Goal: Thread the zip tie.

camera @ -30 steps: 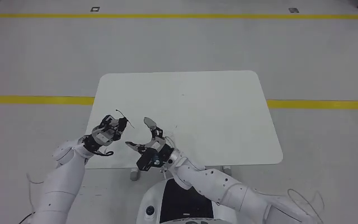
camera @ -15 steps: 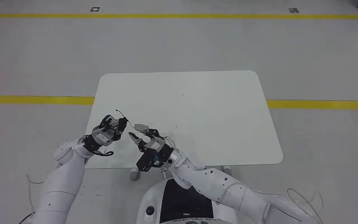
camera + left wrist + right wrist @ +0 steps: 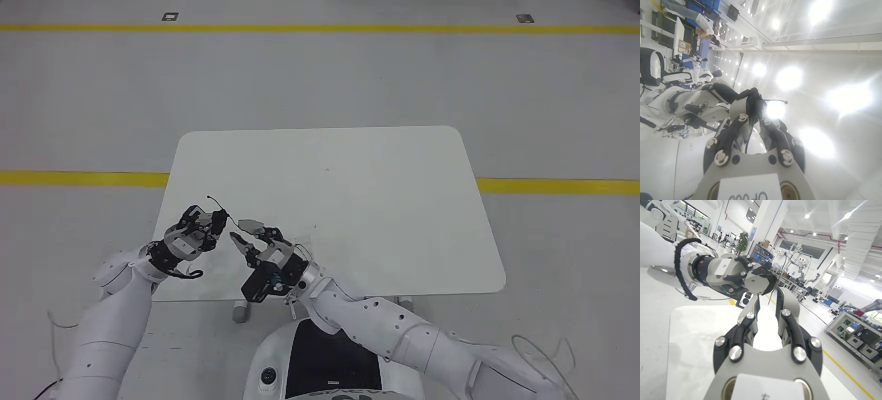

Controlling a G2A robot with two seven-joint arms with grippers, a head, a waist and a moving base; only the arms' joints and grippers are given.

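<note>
Left gripper (image 3: 772, 281): my fingers are pinched shut on the thin black plastic zip tie (image 3: 784, 263). I hold it in the air above the near left part of the white rounded-corner table (image 3: 380, 190).

Right wrist view: the tie stands roughly upright out of the pinch, small head end up. Its tail hangs down at the gap between the tips of my right gripper (image 3: 768, 294). Those ribbed fingers stand narrowly apart; I cannot tell whether they touch the tail.

Top view: the two grippers are just beside each other, tips facing.

Left wrist view: the head end juts past my fingertips against bright ceiling lights.

Labels: a white paper sticker (image 3: 722, 266) with dark print on the left gripper's housing, and a similar one on the right gripper's base.
</note>
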